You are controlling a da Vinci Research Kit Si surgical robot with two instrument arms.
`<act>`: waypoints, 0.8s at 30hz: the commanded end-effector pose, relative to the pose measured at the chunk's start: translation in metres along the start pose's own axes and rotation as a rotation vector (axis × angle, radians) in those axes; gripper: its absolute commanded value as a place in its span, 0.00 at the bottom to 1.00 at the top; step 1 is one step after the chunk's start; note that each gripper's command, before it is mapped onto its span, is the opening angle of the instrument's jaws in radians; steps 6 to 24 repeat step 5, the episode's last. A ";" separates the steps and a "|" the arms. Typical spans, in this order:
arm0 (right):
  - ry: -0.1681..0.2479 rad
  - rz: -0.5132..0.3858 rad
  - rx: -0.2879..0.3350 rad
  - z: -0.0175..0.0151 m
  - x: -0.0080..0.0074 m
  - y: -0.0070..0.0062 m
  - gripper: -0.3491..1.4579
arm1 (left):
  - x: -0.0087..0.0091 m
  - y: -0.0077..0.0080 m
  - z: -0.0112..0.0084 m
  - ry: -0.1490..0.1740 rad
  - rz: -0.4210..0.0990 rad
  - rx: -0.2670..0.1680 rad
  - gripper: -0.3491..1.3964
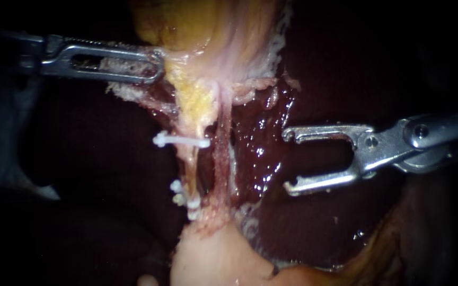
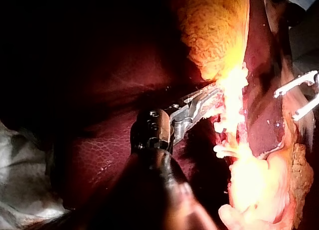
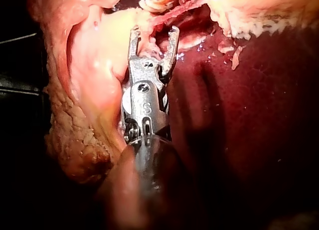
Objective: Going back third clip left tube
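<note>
The left instrument [image 1: 158,65] has its shaft lost in darkness at the upper left of the frame. One jaw lies hidden behind the other where they clamp a ragged tissue fringe [image 1: 125,90]. The right instrument [image 1: 288,160] has its shaft cut off by the right edge. Low on the left tube [image 1: 189,159], the small white clips [image 1: 184,200] bunch too tightly to count. The pale lump [image 1: 223,259] runs off the bottom edge. In the left wrist view, glare bleaches the tubes just beyond the left instrument's jaws. In the right wrist view, the shaft nearest the camera is blurred.

Surroundings dark; crumpled pale cloth [image 2: 20,160] visible.
</note>
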 end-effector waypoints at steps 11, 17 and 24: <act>0.000 0.000 0.000 0.0001 0.0001 0.0000 0.47 | 0.0000 0.0000 -0.0001 -0.001 0.000 0.000 0.00; 0.000 0.000 0.000 0.0001 0.0001 0.0000 0.47 | 0.0000 0.0000 -0.0001 -0.001 0.000 0.000 0.00; 0.000 0.000 0.000 0.0001 0.0001 0.0000 0.47 | 0.0000 0.0000 -0.0001 -0.001 0.000 0.000 0.00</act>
